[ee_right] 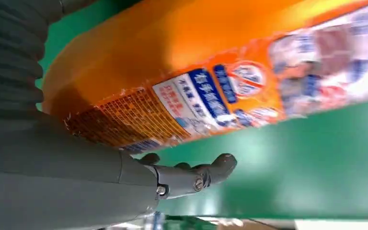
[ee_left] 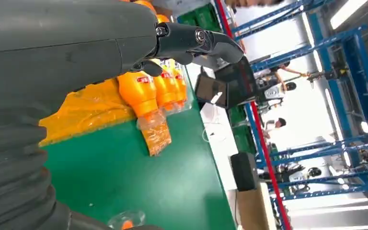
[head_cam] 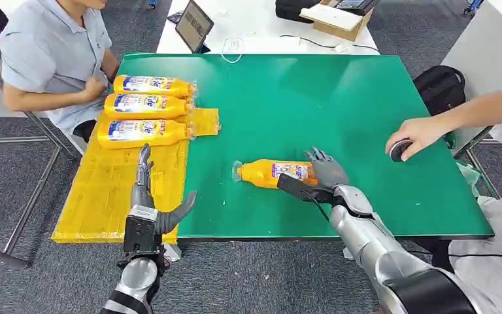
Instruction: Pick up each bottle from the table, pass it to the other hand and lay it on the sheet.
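A green table (head_cam: 340, 104) is taking up most of the space in front of the robot, standing on grey carpet, with a white desk (head_cam: 255, 26) butting against its far edge and carrying a dark tablet (head_cam: 193, 25) and a cardboard box (head_cam: 337, 19). In the left wrist view, blue metal racking (ee_left: 326, 96) and bright ceiling lights are showing beyond the table.

A yellow sheet (head_cam: 104, 190) is lying over the table's left end and hanging past its near corner. Three orange bottles (head_cam: 145, 108) are lying side by side on its far part, caps pointing right. A fourth orange bottle (head_cam: 274, 173) is lying on its side on the bare green near the table's middle front, cap end to the left.

A person in a blue shirt (head_cam: 46, 46) is sitting at the left, cut off at the frame's top. Another person's hand (head_cam: 415, 136) is resting on a small dark round object (head_cam: 400, 150) at the right edge; what it is I cannot make out.

The right hand (head_cam: 323, 173) is lying against the fourth bottle's base end, fingers beyond its far side and thumb on its near side; whether it is actually gripping I cannot tell. The left hand (head_cam: 150, 196) is hovering over the sheet's near part, fingers spread, holding nothing.
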Controlling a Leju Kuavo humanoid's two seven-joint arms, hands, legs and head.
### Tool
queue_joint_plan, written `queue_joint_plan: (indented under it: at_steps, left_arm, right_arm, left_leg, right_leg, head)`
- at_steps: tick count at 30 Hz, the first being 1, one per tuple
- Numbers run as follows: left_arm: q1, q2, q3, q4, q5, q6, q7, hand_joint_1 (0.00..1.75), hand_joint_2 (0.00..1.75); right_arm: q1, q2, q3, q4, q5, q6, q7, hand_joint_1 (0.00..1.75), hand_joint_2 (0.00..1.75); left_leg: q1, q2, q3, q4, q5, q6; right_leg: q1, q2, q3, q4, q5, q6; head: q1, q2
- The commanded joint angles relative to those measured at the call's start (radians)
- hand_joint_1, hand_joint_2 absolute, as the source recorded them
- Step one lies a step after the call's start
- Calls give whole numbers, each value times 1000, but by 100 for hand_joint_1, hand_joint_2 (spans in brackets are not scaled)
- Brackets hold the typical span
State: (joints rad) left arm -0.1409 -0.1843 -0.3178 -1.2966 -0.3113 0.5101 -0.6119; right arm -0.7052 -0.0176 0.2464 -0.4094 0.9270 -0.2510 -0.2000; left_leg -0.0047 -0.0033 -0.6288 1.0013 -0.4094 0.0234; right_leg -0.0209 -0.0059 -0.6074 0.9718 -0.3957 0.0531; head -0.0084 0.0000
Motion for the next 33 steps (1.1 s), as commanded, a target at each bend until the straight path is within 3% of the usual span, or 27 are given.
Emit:
queue_joint_plan:
  at_steps: [1, 8, 9, 10, 11, 12, 18, 19, 27, 31, 32, 33]
  left_arm:
    - [-43, 34, 3, 67, -28, 8, 10, 0, 175]
    - [-65, 29, 7, 109, -27, 7, 0, 0, 175]
    - [-65, 29, 7, 109, -27, 7, 0, 0, 175]
    - [-66, 31, 4, 110, -27, 4, 0, 0, 175]
    - [-68, 31, 4, 112, -27, 1, 0, 0, 175]
    - [-69, 32, 5, 113, -27, 1, -2, 0, 175]
    - [-64, 35, 15, 93, -11, -12, 0, 0, 175]
    - [-60, 39, 15, 86, -11, -16, 0, 0, 175]
    - [-43, 47, 36, 28, -16, 16, -15, 0, 175]
    - [-4, 34, 59, -56, 148, -122, -24, 0, 175]
    - [22, 8, 100, -96, 321, -242, -22, 0, 175]
    - [29, 7, 97, -102, 321, -242, -22, 0, 175]
  right_arm:
    - [-53, 2, 2, 107, -59, 112, -49, 0, 175]
    - [-28, 8, 0, 113, -77, 160, -110, 0, 175]
    - [-28, 8, 0, 113, -77, 160, -110, 10, 175]
    - [-27, 7, 5, 111, -76, 167, -127, 134, 175]
    - [-25, 7, 7, 108, -77, 162, -142, 161, 175]
    - [-26, 9, 10, 108, -78, 160, -158, 173, 175]
    - [-44, 16, 22, 106, -80, 194, -166, 175, 175]
    - [-48, 14, 38, 112, -65, 206, -140, 169, 175]
    - [-56, 6, 54, 117, -57, 229, -93, 175, 175]
    - [-37, 28, -29, 70, -169, 196, -213, 175, 175]
    - [-8, 57, -118, 4, -277, 110, -309, 175, 175]
    - [-9, 70, -115, -3, -279, 105, -304, 175, 175]
  left_leg:
    - [1, 1, 4, 0, -2, -1]
    - [1, 0, 5, -1, -1, -1]
    - [2, 1, 9, -1, -3, -2]
    - [1, 1, 7, -1, -2, -2]
    - [1, 1, 5, -1, -1, -1]
    - [2, 1, 9, -1, -2, -2]
    - [1, 2, 8, -1, -1, -1]
    - [2, 2, 10, 0, -3, -2]
    - [2, 2, 10, 0, -2, -2]
    - [2, 2, 10, -1, -2, -2]
    - [2, 3, 11, 0, -3, -2]
    - [2, 3, 10, 0, -2, -2]
  right_leg:
    - [1, 1, 4, 0, -1, -2]
    - [1, 0, 5, -1, -1, -2]
    - [2, 1, 8, -2, -2, -3]
    - [1, 0, 6, -2, -1, -3]
    - [1, 0, 4, -1, 0, -2]
    - [2, 0, 8, -1, -2, -3]
    - [1, 1, 7, -1, -1, -2]
    - [2, 1, 9, -1, -2, -3]
    - [2, 1, 9, -1, -1, -3]
    - [2, 2, 9, -1, -1, -2]
    - [2, 2, 11, -1, -2, -3]
    - [2, 3, 9, -1, -1, -2]
  head:
    - [0, 0]
    - [0, 0]
    - [0, 0]
    - [0, 0]
    - [0, 0]
    - [0, 0]
    - [0, 0]
    - [0, 0]
    - [0, 0]
    - [0, 0]
    - [0, 0]
    - [0, 0]
